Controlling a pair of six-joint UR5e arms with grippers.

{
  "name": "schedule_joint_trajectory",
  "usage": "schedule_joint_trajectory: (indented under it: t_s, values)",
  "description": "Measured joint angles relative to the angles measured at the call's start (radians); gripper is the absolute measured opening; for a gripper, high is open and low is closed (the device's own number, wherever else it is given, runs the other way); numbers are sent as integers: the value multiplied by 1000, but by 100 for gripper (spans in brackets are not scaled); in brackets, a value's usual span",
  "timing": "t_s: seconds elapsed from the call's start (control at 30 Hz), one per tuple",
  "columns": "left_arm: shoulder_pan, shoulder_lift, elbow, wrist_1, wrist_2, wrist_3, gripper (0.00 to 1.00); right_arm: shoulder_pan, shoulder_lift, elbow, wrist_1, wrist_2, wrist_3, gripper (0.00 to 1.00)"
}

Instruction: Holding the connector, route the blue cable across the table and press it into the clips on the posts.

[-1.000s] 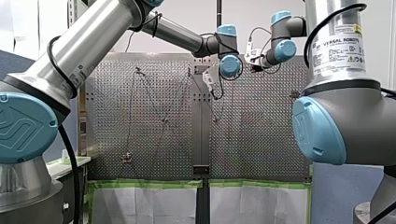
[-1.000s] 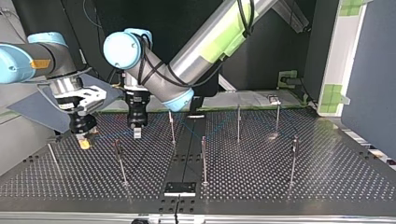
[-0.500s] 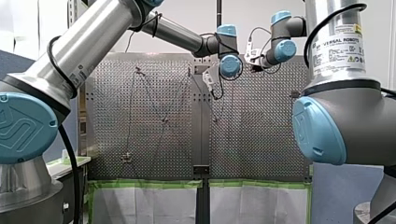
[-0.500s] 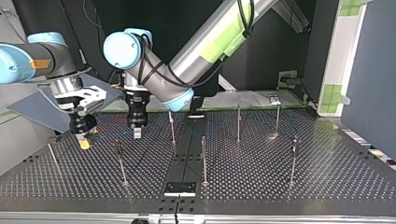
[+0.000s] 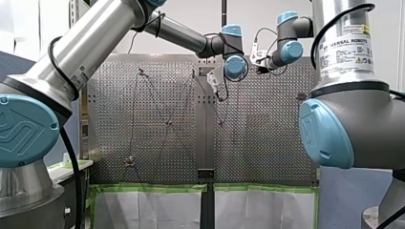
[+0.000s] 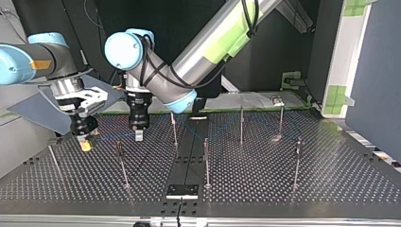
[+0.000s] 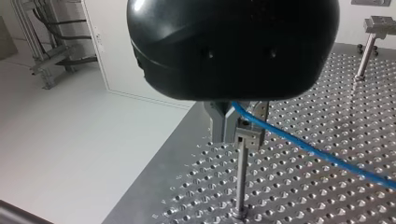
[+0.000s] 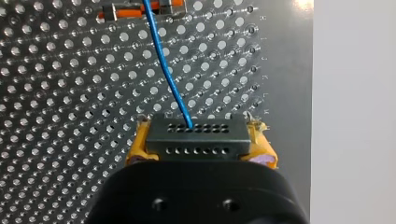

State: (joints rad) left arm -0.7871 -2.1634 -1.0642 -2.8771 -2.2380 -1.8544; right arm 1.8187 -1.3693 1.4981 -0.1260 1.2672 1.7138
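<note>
Your right gripper (image 8: 200,140) clamps the connector (image 8: 196,133) between yellow pads (image 8: 134,148). Your left gripper (image 7: 239,122), opening indeterminate, sits with the blue cable (image 7: 299,142) at a clip (image 7: 247,137) at the top view's left; seating appears pending.

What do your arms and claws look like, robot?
My left arm and my right arm are fat silver tubes with round light-blue caps at the joints and black cables along them. My right arm wears a white Universal Robots label. My left claw has a shiny, rounded black body. My right claw is black too, with yellow pads.
</note>
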Motion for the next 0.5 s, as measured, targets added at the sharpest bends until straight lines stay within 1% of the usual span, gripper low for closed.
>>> schedule_joint_trajectory:
  t_s: [0.5]
  values:
    - [5, 16, 0, 0, 9, 1, 0, 0, 0, 0, 0, 0, 0, 0]
